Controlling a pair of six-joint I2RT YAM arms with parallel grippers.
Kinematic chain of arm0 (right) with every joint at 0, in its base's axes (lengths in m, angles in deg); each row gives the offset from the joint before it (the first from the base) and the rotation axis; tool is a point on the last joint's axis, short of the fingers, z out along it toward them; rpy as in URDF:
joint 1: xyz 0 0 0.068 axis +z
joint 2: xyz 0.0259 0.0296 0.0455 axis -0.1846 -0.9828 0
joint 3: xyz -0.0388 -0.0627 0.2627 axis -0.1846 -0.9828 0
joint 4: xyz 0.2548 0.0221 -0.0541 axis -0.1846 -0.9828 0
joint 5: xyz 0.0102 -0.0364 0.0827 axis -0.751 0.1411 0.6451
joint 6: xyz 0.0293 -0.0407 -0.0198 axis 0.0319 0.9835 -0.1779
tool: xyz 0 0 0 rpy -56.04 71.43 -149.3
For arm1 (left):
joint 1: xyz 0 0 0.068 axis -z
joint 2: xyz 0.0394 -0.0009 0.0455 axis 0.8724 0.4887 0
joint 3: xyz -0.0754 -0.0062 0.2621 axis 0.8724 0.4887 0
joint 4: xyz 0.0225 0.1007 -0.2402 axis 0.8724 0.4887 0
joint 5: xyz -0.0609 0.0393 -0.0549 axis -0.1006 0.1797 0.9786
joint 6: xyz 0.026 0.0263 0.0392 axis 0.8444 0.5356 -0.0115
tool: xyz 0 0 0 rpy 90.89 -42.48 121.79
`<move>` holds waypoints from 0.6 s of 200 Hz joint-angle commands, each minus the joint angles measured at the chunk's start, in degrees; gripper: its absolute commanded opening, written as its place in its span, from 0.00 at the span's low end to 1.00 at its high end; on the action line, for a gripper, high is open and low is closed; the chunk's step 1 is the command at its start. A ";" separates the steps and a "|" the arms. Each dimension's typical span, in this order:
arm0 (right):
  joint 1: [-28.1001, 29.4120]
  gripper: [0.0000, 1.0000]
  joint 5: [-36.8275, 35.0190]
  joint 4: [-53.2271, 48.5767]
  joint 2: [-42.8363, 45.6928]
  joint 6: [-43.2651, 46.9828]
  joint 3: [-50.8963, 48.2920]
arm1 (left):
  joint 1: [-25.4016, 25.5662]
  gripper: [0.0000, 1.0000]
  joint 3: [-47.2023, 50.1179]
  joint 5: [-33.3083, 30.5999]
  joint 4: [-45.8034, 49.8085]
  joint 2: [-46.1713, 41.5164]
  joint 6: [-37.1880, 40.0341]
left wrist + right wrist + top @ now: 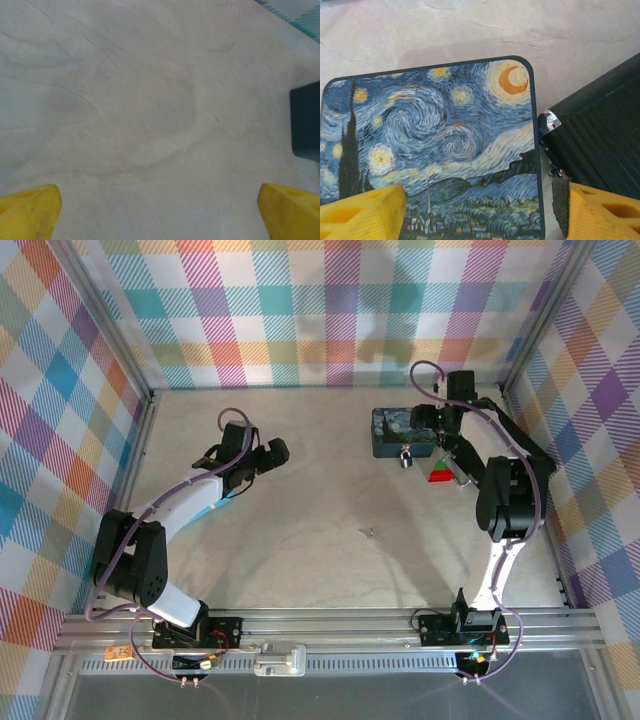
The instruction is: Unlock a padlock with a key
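The padlock (405, 455), tiny and dark with a silvery shackle, lies against the near edge of a blue swirly-painted tin (398, 430) at the table's back right. Alone on the bare table nearer the middle rests the key (368, 532), a thin pale sliver. My right gripper (437, 430) hovers over the tin's right end. In the right wrist view its yellow fingers (365, 212) stand wide apart above the tin (435, 140), so my right gripper (480, 205) is open and holds nothing. My left gripper (280, 450) is open over bare table, well left of the tin, and my left gripper (160, 200) has nothing between its fingers.
A black ribbed case (600, 140) with a shiny metal corner lies just right of the tin. A small red and green piece (438, 475) sits near the padlock. Checked walls close in the table on three sides. A dark box side (305, 122) shows ahead of my left gripper.
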 commanded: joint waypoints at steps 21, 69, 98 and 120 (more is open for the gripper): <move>1.81 0.78 -2.25 -5.45 -6.21 2.67 7.81 | 1.34 1.00 4.05 5.21 0.51 -3.70 -2.67; 3.21 0.80 -6.28 -8.52 -10.48 4.94 12.41 | 1.43 1.00 5.09 2.91 -0.02 -7.42 -1.57; 5.23 0.84 -5.84 -8.72 -10.70 6.24 11.46 | 1.43 1.00 5.03 2.25 -0.88 -7.76 -1.86; 7.05 0.84 -5.51 -8.12 -10.17 6.09 9.40 | 1.43 1.00 5.28 2.17 -1.51 -7.95 -2.38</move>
